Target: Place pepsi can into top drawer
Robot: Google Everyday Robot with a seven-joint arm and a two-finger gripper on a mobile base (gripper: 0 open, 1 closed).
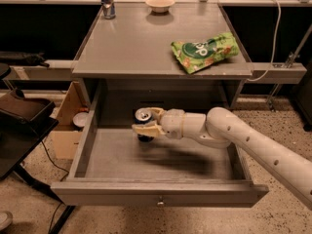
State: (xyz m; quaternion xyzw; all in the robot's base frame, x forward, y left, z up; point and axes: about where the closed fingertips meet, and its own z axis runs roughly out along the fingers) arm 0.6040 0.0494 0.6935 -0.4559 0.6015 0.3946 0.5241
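Cream-coloured claw [148,122] sits inside the open drawer [122,157], toward the back, left of centre. Its two fingers are opening about the soda can [143,114], one finger [156,112] at the can's 2 o'clock side, the other at its 6 o'clock side. The can stands upright with its silver top facing up and its dark body below. Its base is at or just over the drawer floor; I cannot tell whether it touches.

White arm [253,147] runs from the claw toward 4 o'clock, crossing the drawer's right wall and leaving the view at the lower right.

The drawer is grey, wide and shallow, and pulled well out. A small round knob [160,203] sits at the centre of its front panel, at 6 o'clock from the claw.

The grey bench [131,48] top lies above the drawer, at 12 o'clock.
- A green snack bag [204,51] lies flat near its right edge, at 1 o'clock from the claw.
- A pale bowl [160,3] sits at the far edge, at 12 o'clock.
- A tall can [107,1], blue and silver, stands upright at the far left corner, at 11 o'clock.

A cardboard box [68,121] stands on the speckled floor [273,116], just beside the drawer's left wall, at 9 o'clock.
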